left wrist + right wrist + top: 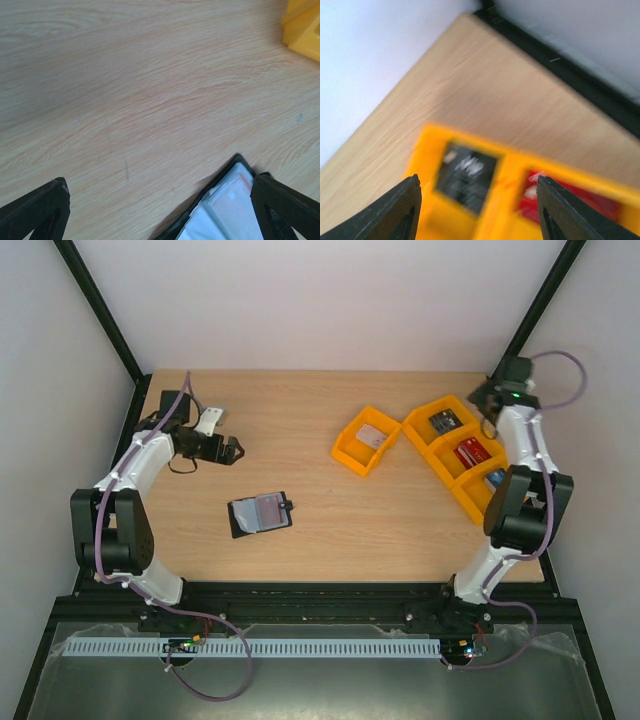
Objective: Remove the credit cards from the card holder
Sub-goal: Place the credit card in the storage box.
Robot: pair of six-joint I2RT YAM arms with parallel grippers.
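**Robot manipulation laboratory cell, seen from above.** A pale wood-grain bench [330,530] fills the centre. It is boxed in by plain white panels [320,300] set in black frame struts [100,310] at upper left and upper right. Two white-and-black machines, the left arm [140,465] and the right arm [525,455], are bolted to a black rail [320,592] along the lower edge. Purple cables [218,698] loop from their bases past a slotted white cable duct [300,648]. Orange sorting trays [347,462] at centre right and a green indicator light [516,394] on the right arm mark a test rig.
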